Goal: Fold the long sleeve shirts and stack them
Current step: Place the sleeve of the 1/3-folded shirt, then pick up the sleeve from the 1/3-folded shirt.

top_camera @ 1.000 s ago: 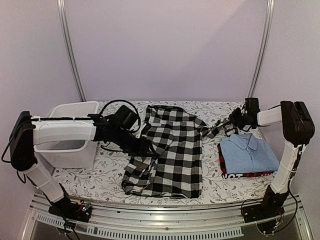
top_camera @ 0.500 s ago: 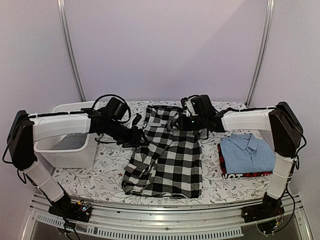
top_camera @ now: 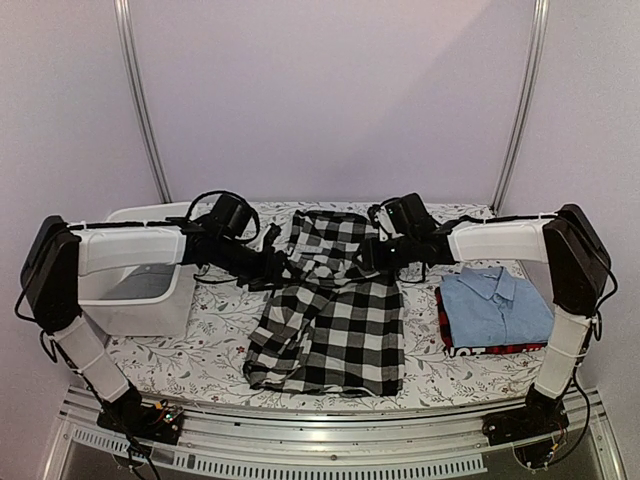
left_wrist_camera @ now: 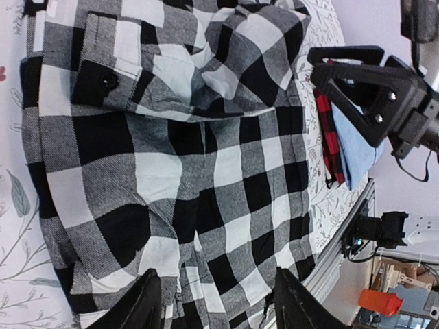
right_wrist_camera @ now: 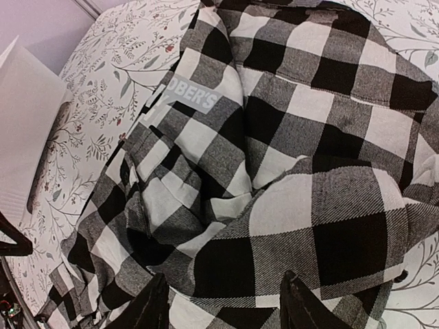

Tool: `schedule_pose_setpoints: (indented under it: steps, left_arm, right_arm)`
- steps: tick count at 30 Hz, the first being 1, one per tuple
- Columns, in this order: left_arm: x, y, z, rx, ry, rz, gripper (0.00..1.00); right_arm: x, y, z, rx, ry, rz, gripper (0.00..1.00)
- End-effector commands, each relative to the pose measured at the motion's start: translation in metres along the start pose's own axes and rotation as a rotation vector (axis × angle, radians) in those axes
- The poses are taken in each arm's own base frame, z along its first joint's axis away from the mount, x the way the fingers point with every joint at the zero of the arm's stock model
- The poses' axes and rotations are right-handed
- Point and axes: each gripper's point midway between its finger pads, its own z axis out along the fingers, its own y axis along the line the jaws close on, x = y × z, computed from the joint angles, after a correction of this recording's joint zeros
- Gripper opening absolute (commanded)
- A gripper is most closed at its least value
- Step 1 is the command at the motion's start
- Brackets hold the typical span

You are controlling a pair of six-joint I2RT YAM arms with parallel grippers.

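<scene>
A table draped in a white cloth printed with leafy sprigs [top_camera: 205, 355] is seen from above. At its centre, a large black-and-white checked flannel shirt [top_camera: 335, 320] is laid out partly folded. The shirt's long axis runs from the far edge of the table towards the near edge. The far end is narrow and rumpled, while the near end is spread broad and flat.

A white rectangular plastic tub [top_camera: 130, 290] is set at the left of the table, well apart from the shirt. At the right, a folded light blue collared shirt [top_camera: 495, 305] is stacked on a folded red-and-black shirt [top_camera: 490, 350], of which only an edge is shown. The stack lies near the checked shirt's right side but apart from it.

The far half of the checked shirt is flanked by the two arms. The left gripper [left_wrist_camera: 216, 274] is held over the shirt's left edge, its two black fingers [left_wrist_camera: 147, 301] spread apart with nothing clamped between them. The right gripper [right_wrist_camera: 225, 276] is held over the right edge, its fingers [right_wrist_camera: 302, 301] likewise parted and bare. Whether either gripper is touching the cloth cannot be settled from these views, though both appear to be just above it.

In the right wrist view, a grey label with white lettering [right_wrist_camera: 188, 96] is shown on a fold of the check. In the left wrist view, a sleeve cuff with a black button [left_wrist_camera: 106, 82] is shown on it.
</scene>
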Motion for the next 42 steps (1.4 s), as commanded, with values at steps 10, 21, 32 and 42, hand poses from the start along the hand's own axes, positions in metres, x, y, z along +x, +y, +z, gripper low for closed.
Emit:
schedule_pose_setpoints:
  steps: [10, 21, 32, 42]
  left_arm:
    - [-0.093, 0.053, 0.044, -0.125, -0.115, -0.026, 0.52]
    - [-0.105, 0.081, 0.083, -0.215, -0.064, -0.02, 0.45]
    - [-0.098, 0.069, 0.102, -0.203, -0.014, 0.01, 0.25]
    - [-0.151, -0.014, 0.033, -0.102, -0.188, 0.14, 0.0]
  right_arm:
    - [0.005, 0.004, -0.023, 0.038, -0.021, 0.011, 0.53]
    - [0.022, -0.016, -0.07, 0.104, -0.073, 0.053, 0.54]
    - [0.03, -0.027, -0.091, 0.144, -0.096, 0.082, 0.54]
    - [0.067, -0.049, -0.1, 0.211, -0.031, 0.117, 0.54]
